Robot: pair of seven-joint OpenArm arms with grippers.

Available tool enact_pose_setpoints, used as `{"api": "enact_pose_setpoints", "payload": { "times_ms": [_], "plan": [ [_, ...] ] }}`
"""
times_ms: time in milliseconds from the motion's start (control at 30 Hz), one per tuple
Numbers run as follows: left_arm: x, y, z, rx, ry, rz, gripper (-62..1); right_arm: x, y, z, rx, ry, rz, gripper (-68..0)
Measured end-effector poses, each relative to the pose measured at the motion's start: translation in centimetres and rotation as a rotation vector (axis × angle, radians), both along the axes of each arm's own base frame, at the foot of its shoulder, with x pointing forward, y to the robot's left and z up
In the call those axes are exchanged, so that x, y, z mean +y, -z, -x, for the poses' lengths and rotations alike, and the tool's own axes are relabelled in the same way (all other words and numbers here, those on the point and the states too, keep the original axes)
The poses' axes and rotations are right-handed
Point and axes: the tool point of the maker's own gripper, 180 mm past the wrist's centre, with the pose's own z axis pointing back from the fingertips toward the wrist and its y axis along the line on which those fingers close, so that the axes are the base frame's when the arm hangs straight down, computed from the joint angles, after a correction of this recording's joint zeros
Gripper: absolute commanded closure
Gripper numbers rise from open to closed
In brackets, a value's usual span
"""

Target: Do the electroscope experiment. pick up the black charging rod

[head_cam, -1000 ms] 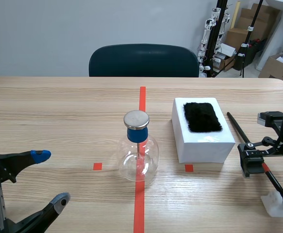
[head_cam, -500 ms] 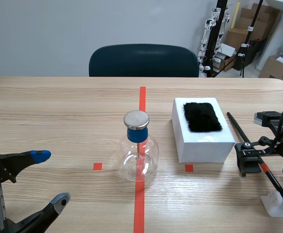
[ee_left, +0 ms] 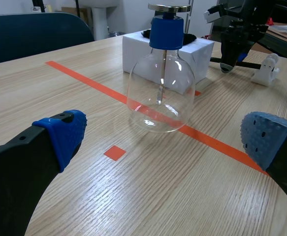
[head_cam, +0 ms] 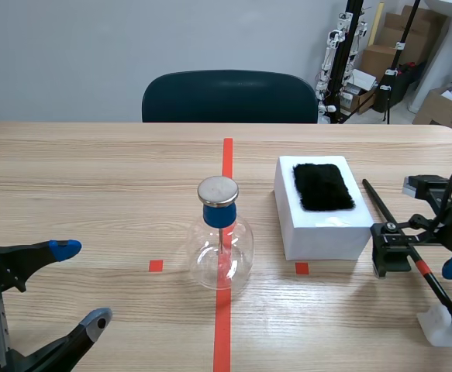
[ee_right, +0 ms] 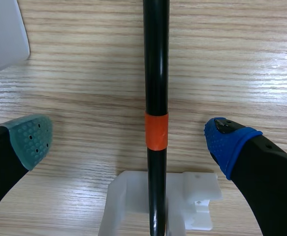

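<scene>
Wood table (head_cam: 94, 170), dark chair (head_cam: 229, 97) behind it, boxes and stands in the far corner. Right gripper (ee_right: 128, 140) has its jaws wide apart, one pad on each side of the black rod (ee_right: 156, 73), not touching it. The rod runs straight between the pads, w/ its orange band (ee_right: 156, 131) about level w/ them. Its near end sits in a white stand (ee_right: 192, 189); the far end reaches toward the side of the white box (head_cam: 326, 221), which has a black fur patch (head_cam: 323, 186) on top. The glass flask (head_cam: 220, 252) stands on the red line at mid-table, well apart from the rod. Left gripper (head_cam: 80, 283) is low at the near left edge, jaws also spread, nothing between them.

Risks, as I judge them:
- Rod looks slightly nearer the blue pad, so one pad may touch first and nudge it sideways out of the stand.
- Stand may lift w/ the rod if the fit is snug.
- Grip is near one end, so the long free end may droop or swing into the box.
</scene>
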Motion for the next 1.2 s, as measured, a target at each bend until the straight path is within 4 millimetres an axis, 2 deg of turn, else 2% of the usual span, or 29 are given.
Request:
{"api": "enact_pose_setpoints", "payload": {
  "times_ms": [100, 367, 600, 1200],
  "plan": [
    [0.0, 0.0, 0.0, 0.0, 0.0, 0.0, -62.3, -0.01, 0.0, 0.0, 0.0, 0.0, 0.0, -63.5],
    [0.0, 0.0, 0.0, 0.0, 0.0, 0.0, -62.3, -0.01, 0.0, 0.0, 0.0, 0.0, 0.001, -56.7],
    [0.0, 0.01, 0.0, 0.0, 0.0, -0.001, -62.3, -0.41, -0.1, 0.03, 0.0, 0.002, 0.009, -45.9],
    [0.0, -0.04, -0.11, -0.039, -0.015, -0.028, -62.3, -0.79, -0.31, -0.51, -0.032, 0.004, 0.017, -28.2]
  ]
}}
